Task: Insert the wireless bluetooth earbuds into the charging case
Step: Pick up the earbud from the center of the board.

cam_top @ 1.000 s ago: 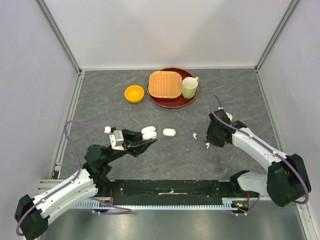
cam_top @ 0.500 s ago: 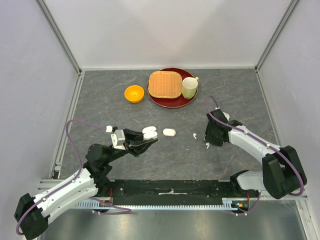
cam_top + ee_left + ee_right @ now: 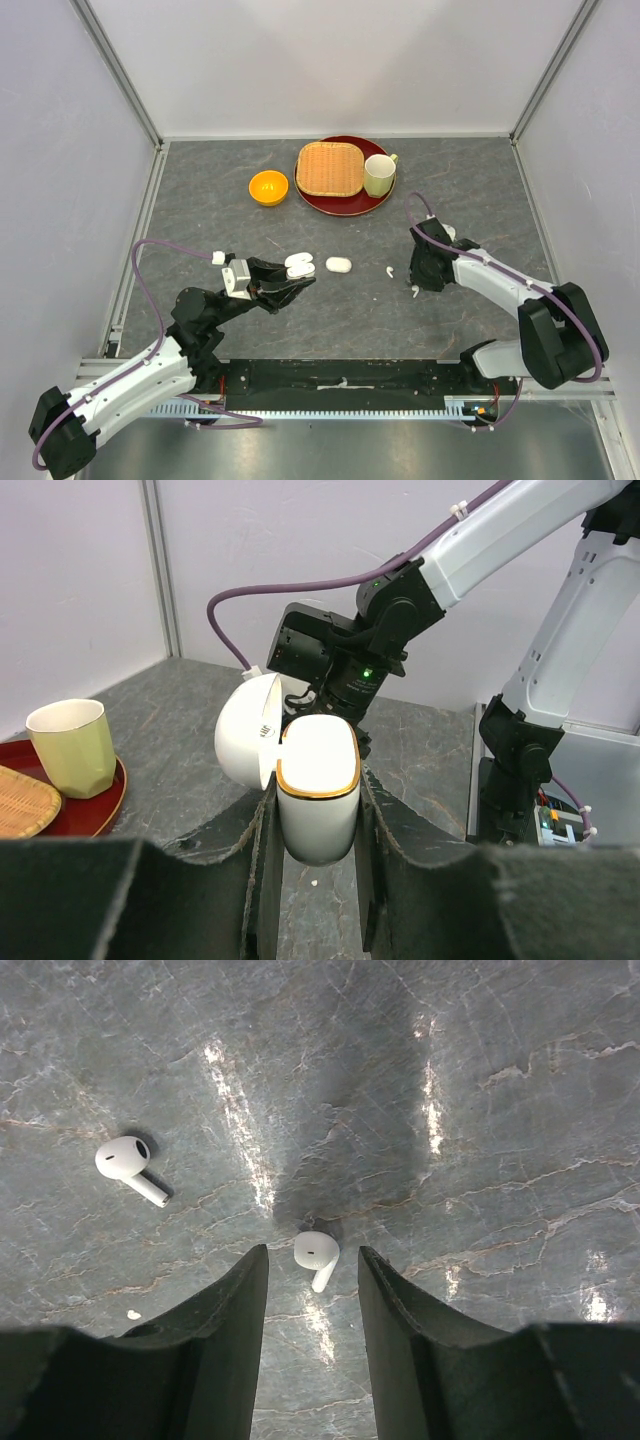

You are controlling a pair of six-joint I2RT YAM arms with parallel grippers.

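My right gripper [image 3: 313, 1260] hangs low over the table [image 3: 500, 1080] with its fingers spread, and an earbud [image 3: 316, 1252] lies between the tips, clear of both. It lies on the table with its round head away from the wrist and its stem back towards it, tilted slightly. Its long axis runs almost along the fingers, so I judge the line-up good: the jaws would close across the narrow width.

To do this well, I would go straight down until the tips nearly touch the stone, then close slowly. I would take the head rather than the thin stem. The bud is small and glossy and could squirt out or roll if one finger lands first, so I would centre it before closing.

A second earbud [image 3: 128, 1165] lies farther off on the left, well apart. Its head points up-left and its stem down-right, so its axis runs diagonally.

Across the table, my left gripper [image 3: 315, 815] is pinched on the case [image 3: 318, 780]. The lid [image 3: 245, 742] is swung open to one side and the gold-rimmed mouth is uncovered. Another white case [image 3: 339, 265] lies on the table just beside it.
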